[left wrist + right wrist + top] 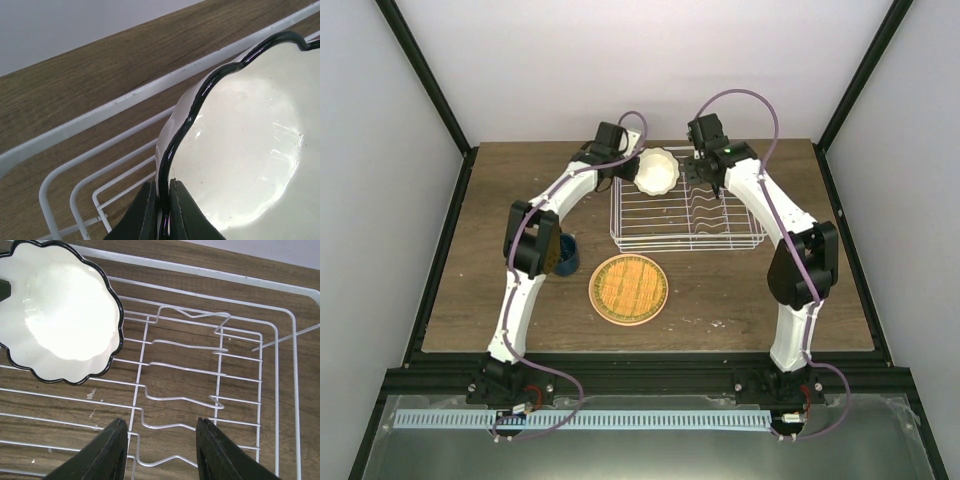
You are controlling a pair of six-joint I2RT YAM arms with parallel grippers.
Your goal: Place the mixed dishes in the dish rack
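Note:
My left gripper (163,200) is shut on the dark-rimmed edge of the small white scallop-edged bowl (250,145) and holds it over the far left corner of the white wire dish rack (685,212). The bowl also shows in the top view (657,171) and the right wrist view (57,310). My right gripper (161,440) is open and empty above the rack's plate dividers (185,375). The round orange plate (629,288) lies on a pink plate, only its rim showing, in front of the rack. The dark blue mug (566,256) stands left of the plates, partly behind my left arm.
The rack's outer rail (100,117) runs below the bowl. The wooden table (740,300) is bounded by black frame posts and white walls.

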